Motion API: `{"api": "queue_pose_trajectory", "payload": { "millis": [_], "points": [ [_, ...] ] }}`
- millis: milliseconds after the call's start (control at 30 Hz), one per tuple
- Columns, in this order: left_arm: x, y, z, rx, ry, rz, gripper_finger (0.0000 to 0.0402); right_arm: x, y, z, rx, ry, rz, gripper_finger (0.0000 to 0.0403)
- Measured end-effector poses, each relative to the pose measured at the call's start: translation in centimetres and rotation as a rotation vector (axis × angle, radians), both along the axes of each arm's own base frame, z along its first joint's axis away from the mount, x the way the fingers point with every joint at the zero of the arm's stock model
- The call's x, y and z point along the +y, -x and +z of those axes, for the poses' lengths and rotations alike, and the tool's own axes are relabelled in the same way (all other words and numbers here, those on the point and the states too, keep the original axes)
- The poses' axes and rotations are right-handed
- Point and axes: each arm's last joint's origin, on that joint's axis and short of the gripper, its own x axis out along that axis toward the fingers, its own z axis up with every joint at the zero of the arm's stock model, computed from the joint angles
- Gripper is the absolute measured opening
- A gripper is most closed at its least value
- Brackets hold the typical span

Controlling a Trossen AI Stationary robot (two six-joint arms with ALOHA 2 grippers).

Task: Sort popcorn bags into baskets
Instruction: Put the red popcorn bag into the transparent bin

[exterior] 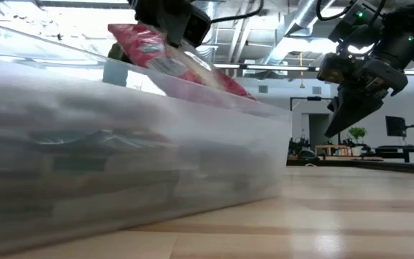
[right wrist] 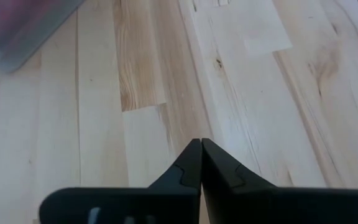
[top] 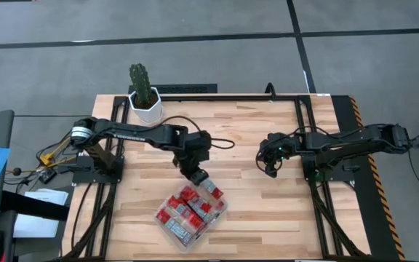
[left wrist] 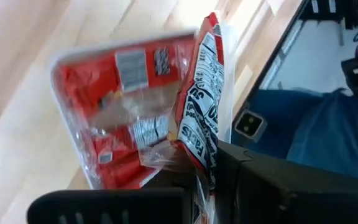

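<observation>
The clear plastic tray (top: 161,218) sits on the near middle of the wooden table and holds several red popcorn bags (top: 189,207) lying flat. My left gripper (top: 197,175) hangs over the tray's far corner, shut on one more red bag (exterior: 157,47), whose grey-white printed panel (left wrist: 204,106) faces the left wrist camera. In the low view this bag shows tilted above the tray's wall (exterior: 121,144). My right gripper (top: 270,166) is shut and holds nothing. It hovers over bare wood to the right of the tray, its fingertips (right wrist: 201,163) pressed together. My left gripper (left wrist: 201,186) pinches the red bag between its two fingers at one end (left wrist: 205,158), coming from above and pointing down. The bag stands edge-on in the hold and reaches beyond the fingertips toward the tray below. Whether its free end touches the bags below, I cannot tell.
A white pot with a cactus (top: 145,102) stands at the table's far left. Black frame rails (top: 308,131) run along the far edge and both sides. Bare wood (top: 268,211) lies between the tray and the right arm's base. The tray corner (right wrist: 17,31) shows in the right wrist view.
</observation>
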Motion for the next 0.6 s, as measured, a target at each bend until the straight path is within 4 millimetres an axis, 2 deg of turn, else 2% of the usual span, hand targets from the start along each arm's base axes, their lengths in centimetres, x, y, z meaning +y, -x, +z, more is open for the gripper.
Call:
{"api": "queue_pose_trajectory", "payload": {
  "millis": [133,267,600],
  "points": [
    [-0.3,0.6,-1.6,0.030,0.055,-0.036,0.0008,0.0,0.0,0.0,-0.003,0.000,0.000,0.0021],
    [-0.2,0.4,-2.0,-0.034,0.035,-0.059,0.0008,0.0,0.0,0.0,-0.003,-0.007,-0.008,0.0022],
    [-0.1,0.7,-3.1,-0.034,0.042,-0.088,0.0024,0.0,0.0,0.0,-0.003,-0.024,-0.026,0.0031]
  ]
}}
